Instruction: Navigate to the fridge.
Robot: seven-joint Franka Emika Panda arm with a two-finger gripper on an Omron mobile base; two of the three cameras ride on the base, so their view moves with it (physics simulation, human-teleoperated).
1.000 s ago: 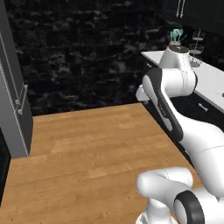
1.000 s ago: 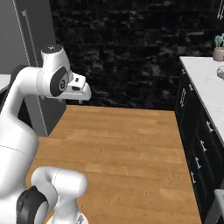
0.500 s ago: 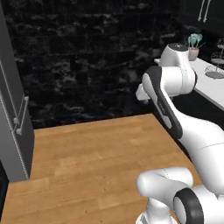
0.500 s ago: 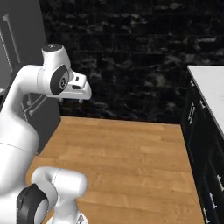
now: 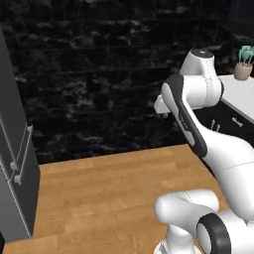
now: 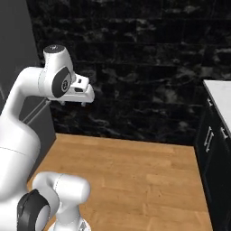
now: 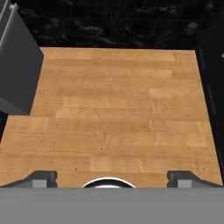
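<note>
The fridge stands at the left on the wooden floor, the wall behind, cabinets at the right.

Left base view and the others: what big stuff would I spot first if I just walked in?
The big white robot arm with dark joints rises in front of a black stone-like wall. Below lies a warm wooden plank floor. The tall matte-grey fridge stands at the left edge, and a small potted plant sits on the white counter at far right.

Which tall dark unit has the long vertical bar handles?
The fridge at left: matte grey, long vertical bars. The cabinets at right are darker, with short handles.
</note>
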